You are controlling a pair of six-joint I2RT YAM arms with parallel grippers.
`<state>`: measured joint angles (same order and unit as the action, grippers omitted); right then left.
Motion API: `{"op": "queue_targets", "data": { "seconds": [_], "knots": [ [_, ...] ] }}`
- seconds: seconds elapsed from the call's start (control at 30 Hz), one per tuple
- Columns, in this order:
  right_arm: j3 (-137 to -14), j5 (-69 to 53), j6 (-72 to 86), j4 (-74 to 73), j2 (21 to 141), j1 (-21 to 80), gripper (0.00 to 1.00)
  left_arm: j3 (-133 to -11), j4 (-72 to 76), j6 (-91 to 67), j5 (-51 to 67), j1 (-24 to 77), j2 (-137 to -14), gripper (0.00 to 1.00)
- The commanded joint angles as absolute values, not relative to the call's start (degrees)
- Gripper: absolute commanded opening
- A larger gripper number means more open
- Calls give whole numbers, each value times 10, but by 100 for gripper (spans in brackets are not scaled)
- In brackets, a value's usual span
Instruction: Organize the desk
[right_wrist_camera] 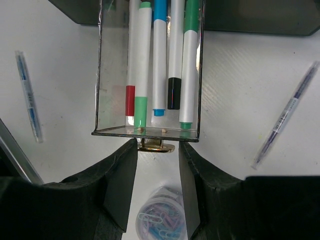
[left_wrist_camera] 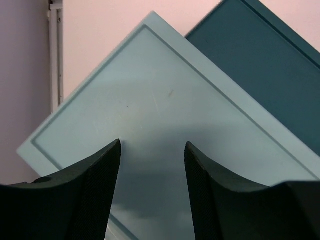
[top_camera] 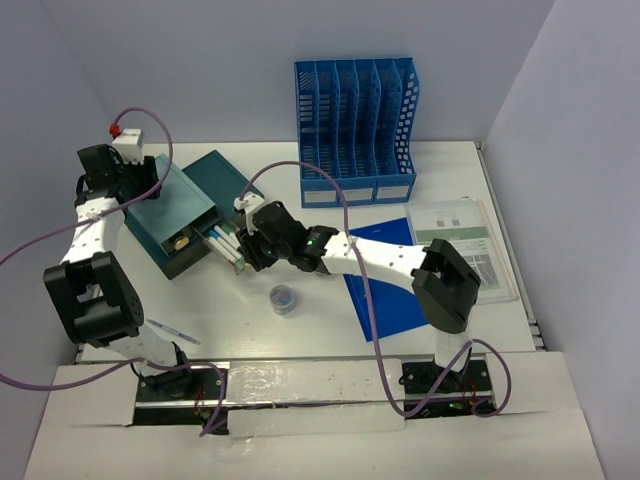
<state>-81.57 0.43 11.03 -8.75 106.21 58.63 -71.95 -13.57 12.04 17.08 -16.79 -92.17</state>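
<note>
On the white desk point(top_camera: 250, 335) a teal drawer box point(top_camera: 172, 212) has its clear drawer point(right_wrist_camera: 150, 75) pulled out, with several markers point(right_wrist_camera: 160, 60) lying in it. My right gripper point(right_wrist_camera: 157, 145) is open at the drawer front, its jaws on either side of the brass handle point(right_wrist_camera: 161, 148). The left finger touches the handle and a small gap shows at the right. In the top view this gripper point(top_camera: 245, 242) is at the drawer's end. My left gripper point(left_wrist_camera: 152, 145) is open just above the box lid point(left_wrist_camera: 165, 95), at its back left corner point(top_camera: 140, 175).
A second, darker teal box point(top_camera: 222, 178) lies behind the first. A jar of paper clips point(top_camera: 284, 298) stands right below my right gripper. Loose pens point(right_wrist_camera: 29, 95) point(right_wrist_camera: 286, 120) lie beside the drawer, one of them near the left base. A blue file rack point(top_camera: 355, 115), blue folder point(top_camera: 385, 290) and papers point(top_camera: 475, 245) are to the right.
</note>
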Motion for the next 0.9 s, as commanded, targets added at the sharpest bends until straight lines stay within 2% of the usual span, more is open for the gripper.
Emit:
{"op": "queue_targets", "data": {
  "seconds": [0.0,0.17,0.37,0.87],
  "knots": [
    [-844,13,106,-70,1071,587,46,-761,-126,102,142,-182,-933,62],
    [-853,17,105,-72,1080,587,45,-782,-112,94,104,-204,-978,61],
    [-845,18,101,-74,1071,587,46,-750,-81,99,83,-222,-995,60],
    [-934,-49,128,-19,1163,556,44,-671,-54,104,147,-222,-983,56]
  ]
}}
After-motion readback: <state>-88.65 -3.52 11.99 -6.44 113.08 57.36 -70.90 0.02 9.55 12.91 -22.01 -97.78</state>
